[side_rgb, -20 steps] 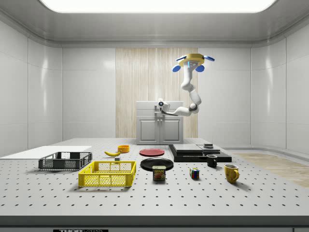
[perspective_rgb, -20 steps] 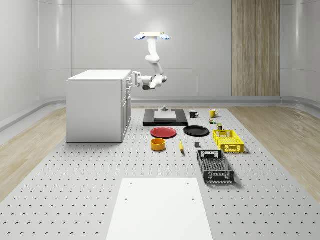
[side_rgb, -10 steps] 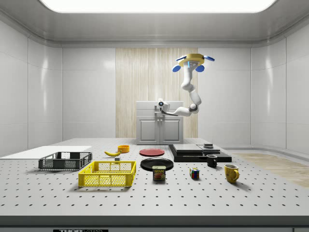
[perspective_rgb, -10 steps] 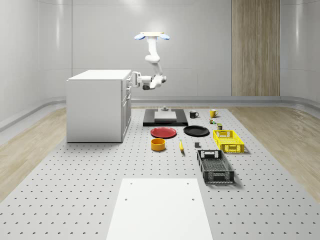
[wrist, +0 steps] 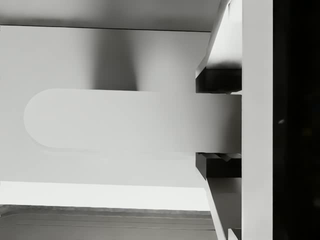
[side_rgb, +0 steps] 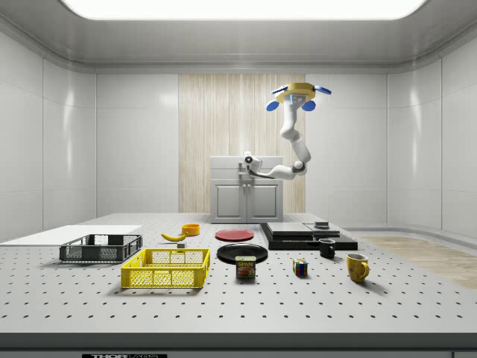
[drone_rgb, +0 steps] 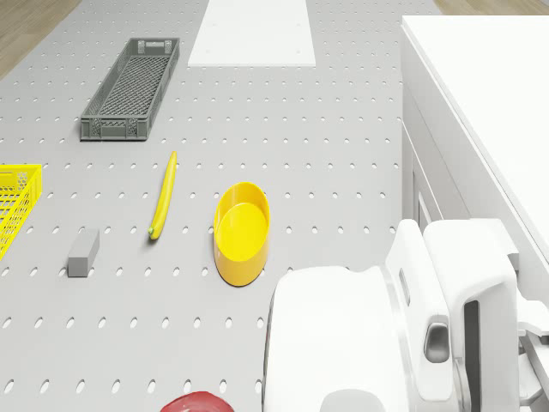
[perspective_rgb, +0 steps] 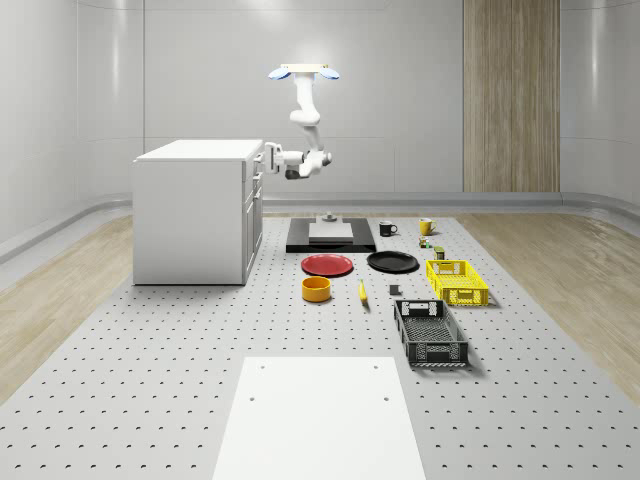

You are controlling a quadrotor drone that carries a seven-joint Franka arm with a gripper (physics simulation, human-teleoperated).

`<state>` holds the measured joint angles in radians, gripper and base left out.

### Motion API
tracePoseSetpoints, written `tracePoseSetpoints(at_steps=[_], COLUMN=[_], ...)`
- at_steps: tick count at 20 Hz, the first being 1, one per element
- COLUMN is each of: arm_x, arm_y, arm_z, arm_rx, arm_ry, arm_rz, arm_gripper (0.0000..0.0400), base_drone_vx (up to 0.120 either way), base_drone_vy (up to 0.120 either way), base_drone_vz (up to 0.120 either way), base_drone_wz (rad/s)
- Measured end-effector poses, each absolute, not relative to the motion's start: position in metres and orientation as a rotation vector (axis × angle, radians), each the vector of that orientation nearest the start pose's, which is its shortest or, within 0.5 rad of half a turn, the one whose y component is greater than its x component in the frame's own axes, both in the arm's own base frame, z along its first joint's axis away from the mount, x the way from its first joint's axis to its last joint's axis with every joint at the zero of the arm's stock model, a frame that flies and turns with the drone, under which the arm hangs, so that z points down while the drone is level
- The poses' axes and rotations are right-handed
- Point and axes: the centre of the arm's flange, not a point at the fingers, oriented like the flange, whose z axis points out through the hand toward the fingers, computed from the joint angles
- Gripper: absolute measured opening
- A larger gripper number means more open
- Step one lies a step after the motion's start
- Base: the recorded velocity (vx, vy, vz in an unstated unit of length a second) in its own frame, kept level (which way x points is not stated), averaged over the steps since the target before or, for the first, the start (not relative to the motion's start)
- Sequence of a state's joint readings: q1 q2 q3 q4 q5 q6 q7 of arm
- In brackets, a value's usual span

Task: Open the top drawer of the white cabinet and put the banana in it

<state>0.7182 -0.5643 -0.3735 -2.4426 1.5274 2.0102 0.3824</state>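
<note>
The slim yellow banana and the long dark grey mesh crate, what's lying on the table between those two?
Nothing: in the drone view the perforated table is bare between the slim yellow banana and the long dark grey mesh crate.

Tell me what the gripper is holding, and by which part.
The gripper has its fingers closed on the white cabinet's top drawer handle, around the middle of the bar.
</note>
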Motion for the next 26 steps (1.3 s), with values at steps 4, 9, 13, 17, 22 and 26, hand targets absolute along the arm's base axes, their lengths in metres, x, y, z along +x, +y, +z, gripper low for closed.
tracePoseSetpoints(at_steps=[4, 9, 13, 17, 22, 26], arm_x=[0.378, 0.378, 0.379, 0.379, 0.378, 0.375], arm_y=[0.169, 0.16, 0.147, 0.134, 0.116, 0.092], arm_z=[0.563, 0.563, 0.557, 0.56, 0.563, 0.571], arm_rx=[-1.487, -1.486, -1.49, -1.49, -1.487, -1.529], arm_ry=[0.606, 0.601, 0.602, 0.612, 0.618, 0.608], arm_rz=[0.607, 0.599, 0.602, 0.612, 0.619, 0.59], arm_gripper=[0.0133, 0.0129, 0.0153, 0.0143, 0.0131, 0.0217], base_drone_vx=[0.0, 0.0, 0.0, 0.0, 0.0, 0.0], base_drone_vy=[0.0, 0.0, 0.0, 0.0, 0.0, 0.0], base_drone_vz=[0.0, 0.0, 0.0, 0.0, 0.0, 0.0], base_drone_wz=[0.0, 0.0, 0.0, 0.0, 0.0, 0.0])
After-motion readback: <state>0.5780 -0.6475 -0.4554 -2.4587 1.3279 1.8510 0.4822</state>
